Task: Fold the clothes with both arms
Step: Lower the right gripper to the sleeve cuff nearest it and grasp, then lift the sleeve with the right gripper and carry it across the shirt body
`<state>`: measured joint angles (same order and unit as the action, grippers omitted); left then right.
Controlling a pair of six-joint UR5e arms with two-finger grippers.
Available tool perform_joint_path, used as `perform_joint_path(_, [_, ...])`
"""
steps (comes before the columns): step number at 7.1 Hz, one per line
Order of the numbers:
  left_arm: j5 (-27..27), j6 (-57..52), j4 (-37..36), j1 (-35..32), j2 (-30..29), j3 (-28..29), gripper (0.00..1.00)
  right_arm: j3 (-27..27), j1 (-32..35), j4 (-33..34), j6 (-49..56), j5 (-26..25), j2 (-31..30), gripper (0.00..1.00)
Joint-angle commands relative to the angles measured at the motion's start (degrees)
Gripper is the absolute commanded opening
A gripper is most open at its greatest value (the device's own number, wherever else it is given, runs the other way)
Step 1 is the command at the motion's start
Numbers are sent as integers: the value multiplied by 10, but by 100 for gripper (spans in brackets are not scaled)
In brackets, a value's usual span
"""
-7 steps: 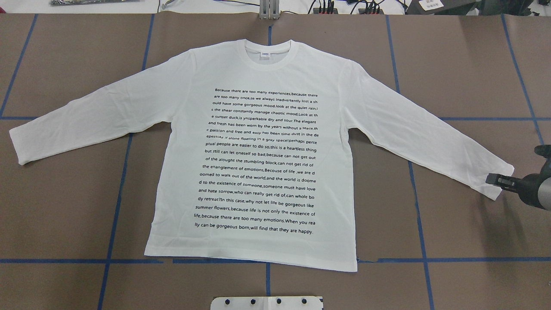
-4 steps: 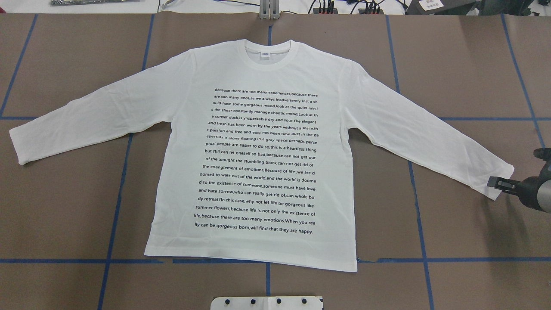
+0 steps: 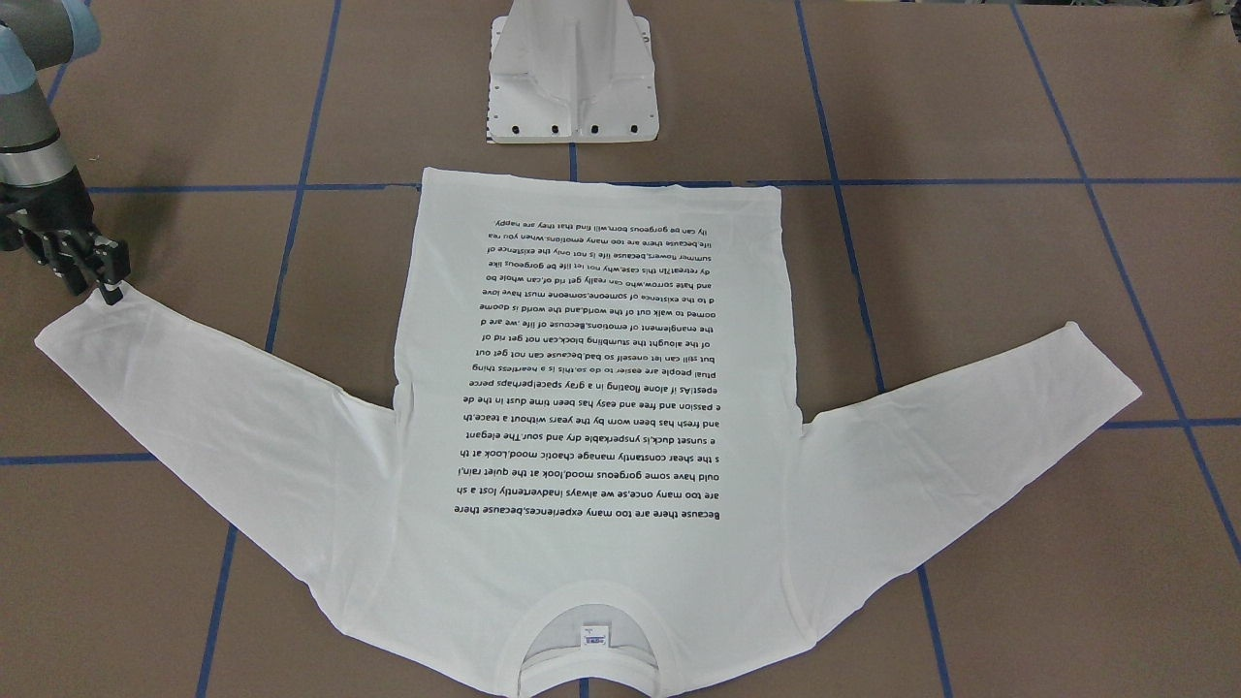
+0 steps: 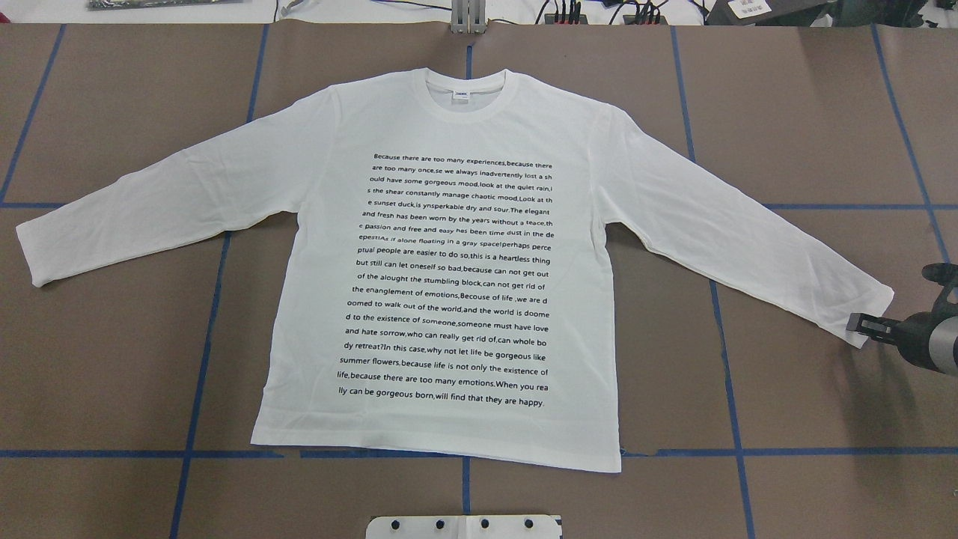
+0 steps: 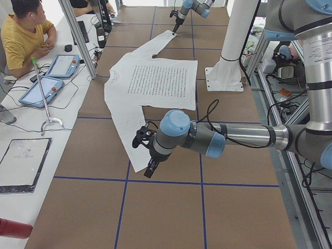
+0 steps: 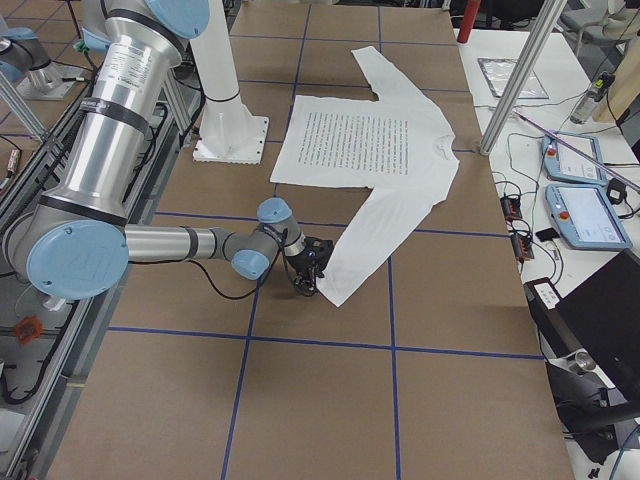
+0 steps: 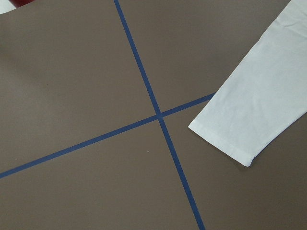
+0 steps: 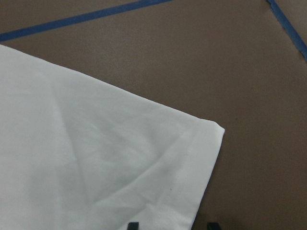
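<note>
The brown paper-covered table with its blue tape grid (image 4: 786, 112) carries the white long-sleeved cotton T-shirt (image 4: 449, 262), which lies flat at its centre, black printed text upward, collar away from the robot's base and both sleeves spread outward and down. Nothing is folded yet, so the step in hand looks like taking hold of the sleeve ends.

The silver-grey right arm with light blue joint caps (image 6: 170, 243) reaches low across the table to the right sleeve. The matching left arm (image 5: 233, 136) is over the left sleeve's end.

The black two-finger right gripper (image 4: 855, 325) sits at the hem with its jaws apart, holding nothing. In the wrist view the two fingertips straddle the hem edge. The black left gripper (image 5: 149, 168) is wide open. Its wrist camera shows no fingers.

The right sleeve cuff (image 8: 201, 158) lies double-layered and slightly creased. A good grasp probably wants the fingers slid a little further in, past the stitched hem, pinching both layers before lifting. The left sleeve cuff (image 7: 225, 139) is off-centre under its camera, so that arm likely needs to shift over it first, keeping the two lifts even.
</note>
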<state>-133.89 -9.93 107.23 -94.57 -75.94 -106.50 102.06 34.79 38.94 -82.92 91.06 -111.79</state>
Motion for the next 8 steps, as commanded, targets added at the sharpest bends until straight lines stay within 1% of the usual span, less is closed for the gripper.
perform_joint_path(1, [0, 0, 0, 0, 0, 0, 100, 0, -9, -1, -15, -8, 1, 23])
perform_joint_path(2, [0, 0, 0, 0, 0, 0, 100, 2, -10, 0, -16, -8, 2, 0])
perform_joint_path(3, [0, 0, 0, 0, 0, 1, 100, 19, -8, 0, -14, -9, 1, 0])
perform_joint_path(4, [0, 0, 0, 0, 0, 0, 100, 50, 6, 8, -7, 2, 1, 0])
perform_joint_path(5, [0, 0, 0, 0, 0, 1, 100, 71, 59, 9, 30, 36, 5, 0])
perform_joint_path(6, [0, 0, 1, 0, 0, 0, 100, 95, 122, 38, 96, 73, 30, 0])
perform_joint_path(7, [-1, 0, 0, 0, 0, 0, 100, 113, 150, 108, 107, 75, 97, 0])
perform_joint_path(8, [-1, 0, 0, 0, 0, 0, 100, 112, 157, 190, 108, 66, 194, 0])
